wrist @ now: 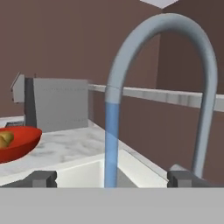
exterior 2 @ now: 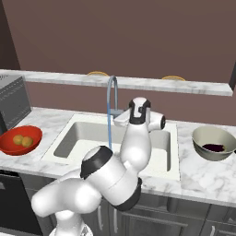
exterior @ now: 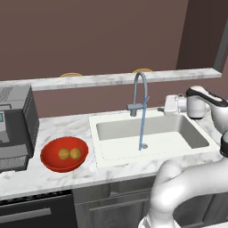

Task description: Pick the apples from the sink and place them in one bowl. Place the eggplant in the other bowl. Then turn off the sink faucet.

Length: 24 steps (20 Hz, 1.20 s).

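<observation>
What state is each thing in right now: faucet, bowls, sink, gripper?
Grey metal gooseneck faucet: on, blue water running.
Wide red bowl: holds two yellow-orange apples.
Light greenish-grey bowl: holds the dark purple eggplant.
White sink basin: no produce inside.
Gripper: open, near the faucet.

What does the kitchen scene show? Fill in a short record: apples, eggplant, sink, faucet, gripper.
apples: both in the red bowl, left of the sink
eggplant: in the grey bowl, right of the sink
sink: no fruit in it
faucet: water running
gripper: open, facing the faucet, holding nothing
</observation>
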Tool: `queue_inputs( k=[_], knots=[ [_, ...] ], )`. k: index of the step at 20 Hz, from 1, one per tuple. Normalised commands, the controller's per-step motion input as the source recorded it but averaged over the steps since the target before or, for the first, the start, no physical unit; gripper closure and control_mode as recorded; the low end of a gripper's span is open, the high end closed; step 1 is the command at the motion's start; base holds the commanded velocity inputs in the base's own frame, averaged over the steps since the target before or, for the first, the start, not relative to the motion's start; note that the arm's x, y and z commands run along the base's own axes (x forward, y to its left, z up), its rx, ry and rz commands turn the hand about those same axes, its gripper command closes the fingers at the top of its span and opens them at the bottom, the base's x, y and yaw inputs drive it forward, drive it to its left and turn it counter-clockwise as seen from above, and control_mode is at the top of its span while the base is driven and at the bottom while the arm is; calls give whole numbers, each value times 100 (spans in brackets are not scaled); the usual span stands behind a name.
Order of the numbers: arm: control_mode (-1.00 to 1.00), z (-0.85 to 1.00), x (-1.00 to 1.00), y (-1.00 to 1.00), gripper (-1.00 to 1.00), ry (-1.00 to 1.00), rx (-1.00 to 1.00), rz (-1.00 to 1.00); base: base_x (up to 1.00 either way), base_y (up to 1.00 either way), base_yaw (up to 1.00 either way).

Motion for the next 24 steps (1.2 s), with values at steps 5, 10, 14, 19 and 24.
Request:
queue_inputs(
  k=[5,10,14,19,24],
  knots=[
    [-100,-12,38,0,-100,0,0,0,0,0,0],
    [-100,-13,31,0,-100,0,0,0,0,0,0],
    [-100,-14,27,-1,-100,0,0,0,0,0,0],
    [-100,-17,24,-6,-100,0,0,0,0,0,0],
    [-100,-14,23,-11,-100,0,1,0,0,0,0]
  ],
)
